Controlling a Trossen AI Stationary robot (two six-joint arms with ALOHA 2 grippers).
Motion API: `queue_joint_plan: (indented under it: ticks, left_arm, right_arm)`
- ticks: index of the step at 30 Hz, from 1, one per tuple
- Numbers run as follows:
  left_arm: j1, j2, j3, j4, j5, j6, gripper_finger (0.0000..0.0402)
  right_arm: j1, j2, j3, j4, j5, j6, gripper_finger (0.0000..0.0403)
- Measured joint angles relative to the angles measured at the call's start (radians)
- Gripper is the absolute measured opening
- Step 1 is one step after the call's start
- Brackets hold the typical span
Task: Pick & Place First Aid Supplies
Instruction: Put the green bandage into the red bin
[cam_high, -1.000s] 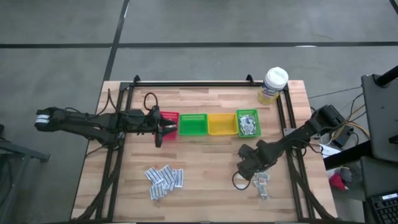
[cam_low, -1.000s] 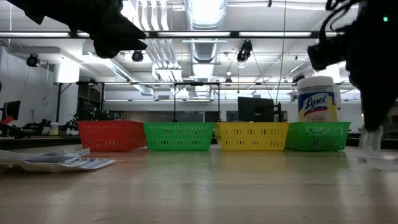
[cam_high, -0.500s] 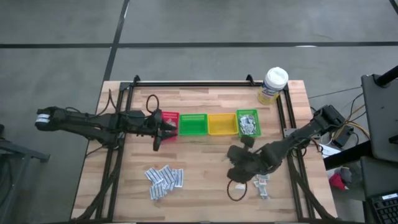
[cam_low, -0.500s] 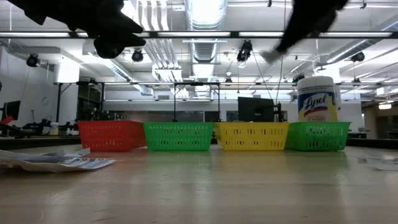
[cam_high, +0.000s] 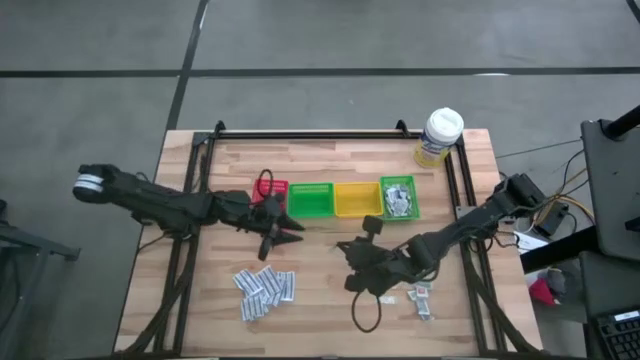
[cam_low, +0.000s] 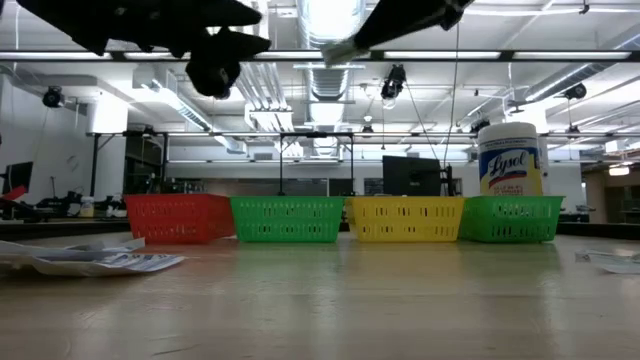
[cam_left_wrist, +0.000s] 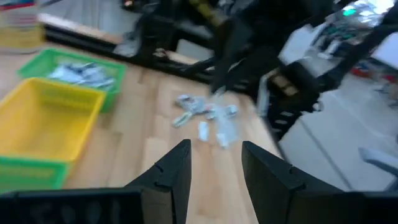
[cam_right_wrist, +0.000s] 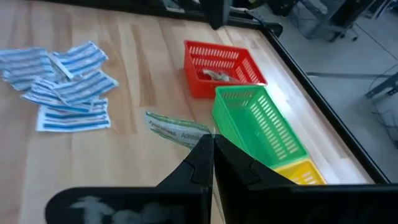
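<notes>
My right gripper (cam_high: 348, 252) hangs over the table's middle, shut on a pale green-white sachet (cam_right_wrist: 177, 129), which also shows high above the table in the low view (cam_low: 338, 49). My left gripper (cam_high: 283, 240) is open with nothing between its fingers (cam_left_wrist: 214, 165), near the red bin (cam_high: 272, 190). White-blue sachets (cam_high: 265, 288) lie flat on the near left of the table. Grey-silver ones (cam_high: 420, 297) lie at the near right. More sachets fill the right green bin (cam_high: 398, 197). My right gripper pinches one end of the sachet (cam_right_wrist: 200, 135) between its two fingertips. The fingers slant down, coming from the table's right. The sachet sticks out ahead of the fingers, lifted clear of the table.
A red, a green (cam_high: 310, 200), a yellow (cam_high: 357, 199) and a second green bin stand in a row across the table's middle. A yellow wipes tub (cam_high: 440, 137) with a white lid stands at the far right corner. A black frame rail (cam_high: 310, 135) runs along the far edge.
My right gripper has risen from the grey-silver pile and gone toward the table's left, turning as it went, with the sachet lifted clear. My left gripper has moved from beside the red bin toward the table's right and near edge, tipping down a little.
</notes>
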Motion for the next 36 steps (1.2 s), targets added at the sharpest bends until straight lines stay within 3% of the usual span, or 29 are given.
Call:
queue_joint_plan:
  ticks: [9, 22, 28, 36]
  left_arm:
    - [-0.011, 0.195, 0.005, 0.196, 0.020, -0.021, 0.0136]
    - [-0.011, 0.419, 0.156, 0.222, 0.021, -0.042, 0.0136]
    - [-0.011, 0.433, 0.182, 0.174, 0.042, -0.029, 0.0136]
    - [-0.008, 0.347, 0.166, 0.076, 0.047, -0.026, 0.0136]
  right_arm:
    - [-0.014, 0.054, -0.001, 0.044, -0.009, -0.002, 0.0008]
    - [-0.043, 0.055, -0.001, 0.061, -0.057, 0.034, 0.0008]
    - [-0.043, 0.055, -0.001, 0.036, -0.058, 0.052, 0.0008]
    - [-0.042, 0.055, -0.001, 0.003, -0.059, 0.079, 0.0008]
